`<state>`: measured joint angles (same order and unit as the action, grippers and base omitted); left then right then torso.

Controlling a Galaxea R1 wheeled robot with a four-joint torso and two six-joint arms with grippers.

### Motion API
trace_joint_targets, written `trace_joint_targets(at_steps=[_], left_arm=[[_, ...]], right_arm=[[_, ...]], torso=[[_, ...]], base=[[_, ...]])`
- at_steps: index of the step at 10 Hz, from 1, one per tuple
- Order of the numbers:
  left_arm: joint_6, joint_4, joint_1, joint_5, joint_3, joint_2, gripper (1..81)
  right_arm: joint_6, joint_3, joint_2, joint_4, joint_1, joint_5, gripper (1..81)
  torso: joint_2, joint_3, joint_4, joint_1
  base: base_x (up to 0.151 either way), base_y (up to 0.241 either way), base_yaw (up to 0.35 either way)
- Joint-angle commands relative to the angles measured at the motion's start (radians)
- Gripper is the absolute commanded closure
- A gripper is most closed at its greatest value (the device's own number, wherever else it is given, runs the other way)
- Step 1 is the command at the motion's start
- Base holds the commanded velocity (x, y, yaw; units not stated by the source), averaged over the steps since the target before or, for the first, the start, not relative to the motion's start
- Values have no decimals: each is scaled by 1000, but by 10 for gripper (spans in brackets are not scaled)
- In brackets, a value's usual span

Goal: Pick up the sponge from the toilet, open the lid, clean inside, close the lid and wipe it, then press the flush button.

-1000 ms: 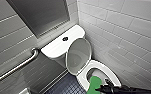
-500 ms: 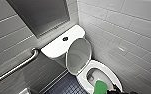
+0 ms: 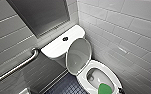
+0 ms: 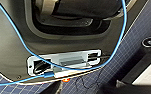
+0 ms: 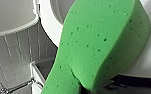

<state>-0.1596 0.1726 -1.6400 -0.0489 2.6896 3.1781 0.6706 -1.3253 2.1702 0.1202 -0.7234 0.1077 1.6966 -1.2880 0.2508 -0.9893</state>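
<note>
Sponge point(image 3: 104, 89): clamped in right end effector point(image 3: 120, 90), shifted from bowl centre toward front rim. Toilet point(image 3: 56, 47): lid raised, unchanged.

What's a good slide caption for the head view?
Green sponge over the open toilet bowl, lid raised against the tank.

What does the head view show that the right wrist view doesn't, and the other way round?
Head view: the small dark round flush button in the white rectangular tank top, and the dark blue tiled floor. Right wrist view: the pores and thick edge of the bright green sponge, seen close up. Both: that sponge over the white ceramic toilet bowl, with grey tiled wall behind.
</note>
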Motion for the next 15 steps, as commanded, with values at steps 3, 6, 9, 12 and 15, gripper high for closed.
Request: trace_joint_targets(at_steps=[3,6,9,12,15], left_arm=[[-1,2,-31,89,-183,-104,10],[2,-4,-16,75,-546,-318,10],[-1,-5,5,34,-790,-475,10],[3,-16,59,37,-938,-573,10],[18,-42,93,34,-961,-619,10]], right_arm=[[0,62,-16,-2,70,44,811],[0,49,18,1,71,70,811],[0,23,50,3,64,86,811],[0,15,56,3,66,87,811],[0,6,61,3,64,87,811]], torso=[[0,0,0,0],[0,0,0,0],[0,0,0,0],[0,0,0,0],[0,0,0,0]], base=[[0,0,0],[0,0,0],[0,0,0],[0,0,0],[0,0,0]])
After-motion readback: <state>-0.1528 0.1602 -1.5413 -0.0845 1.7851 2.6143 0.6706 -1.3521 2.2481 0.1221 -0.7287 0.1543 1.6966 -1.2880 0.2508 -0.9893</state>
